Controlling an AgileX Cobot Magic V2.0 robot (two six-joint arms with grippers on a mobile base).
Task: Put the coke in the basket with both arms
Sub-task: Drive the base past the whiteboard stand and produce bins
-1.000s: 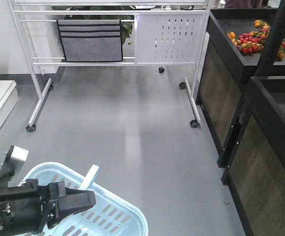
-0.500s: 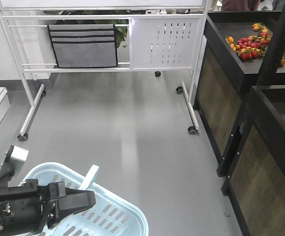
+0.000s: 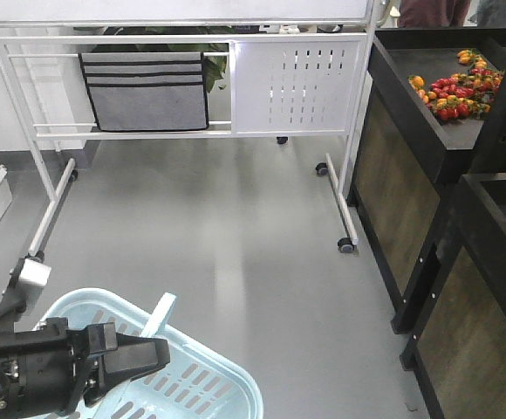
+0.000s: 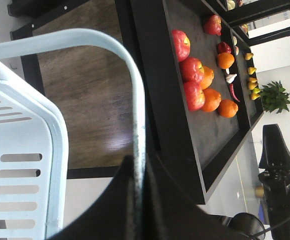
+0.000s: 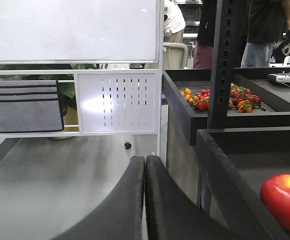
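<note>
Gripping the handle (image 4: 139, 100) of the basket (image 3: 235, 384), the left hand (image 4: 137, 167) is clamped shut; that basket sits at 7 o'clock in the front view. The right hand (image 5: 144, 162) has its fingers pressed together. Farther off, a white wheeled rack (image 3: 297, 74) stands on the floor (image 3: 235, 218) at 12 o'clock.

Front view was bright & even, indoor light from above, soft shadows, w/ a pale sheen streak down the grey floor (image 3: 235, 244). Right wrist view: perforated panel (image 5: 117, 102) had a glare spot, whiteboard (image 5: 70, 30) nearly blown out, my right gripper (image 5: 144, 165) dark & slightly soft. Left wrist view: my left gripper (image 4: 136, 165) was a near-black blur, basket (image 4: 20, 150) edge soft.
</note>
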